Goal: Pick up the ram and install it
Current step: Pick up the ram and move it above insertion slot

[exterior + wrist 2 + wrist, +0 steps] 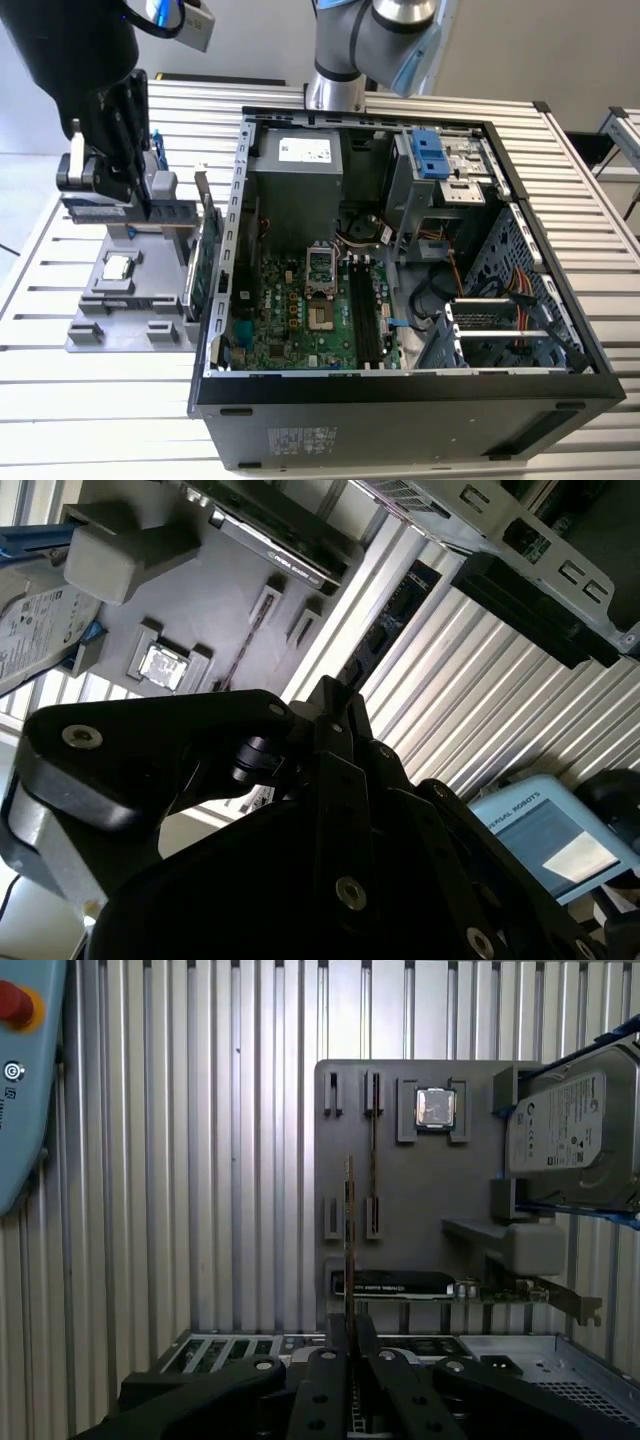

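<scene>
My gripper [349, 1332] is clenched on the ram [348, 1230], holding it edge-on over the gray tray [420, 1175]. Farther off, a square chip [436, 1108] and a hard drive [565, 1120] sit on that tray.

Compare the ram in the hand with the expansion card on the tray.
The ram is a thin narrow stick; the expansion card is much bigger, with a metal bracket. The ram is pinched in the hand, clear of the slots in the grey tray; the card stands in that tray. Both are circuit boards.
</scene>
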Robot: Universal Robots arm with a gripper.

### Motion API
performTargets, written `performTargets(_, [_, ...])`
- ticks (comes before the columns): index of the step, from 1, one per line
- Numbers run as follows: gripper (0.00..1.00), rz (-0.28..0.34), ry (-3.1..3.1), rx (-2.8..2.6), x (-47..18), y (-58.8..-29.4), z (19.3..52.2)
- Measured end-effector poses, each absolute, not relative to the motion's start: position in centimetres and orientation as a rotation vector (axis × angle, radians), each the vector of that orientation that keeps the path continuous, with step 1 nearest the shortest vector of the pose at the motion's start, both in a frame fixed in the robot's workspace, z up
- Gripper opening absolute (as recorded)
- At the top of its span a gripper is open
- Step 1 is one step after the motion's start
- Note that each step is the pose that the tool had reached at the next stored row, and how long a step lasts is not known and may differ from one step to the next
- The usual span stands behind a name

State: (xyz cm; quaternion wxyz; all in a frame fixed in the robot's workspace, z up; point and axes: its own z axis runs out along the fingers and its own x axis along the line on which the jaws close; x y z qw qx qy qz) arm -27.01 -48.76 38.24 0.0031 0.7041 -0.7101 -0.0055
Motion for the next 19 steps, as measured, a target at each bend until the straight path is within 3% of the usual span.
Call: performTargets(19, [0.00,-0.019,-2.225,2.207,-24.3,-48.8,38.2])
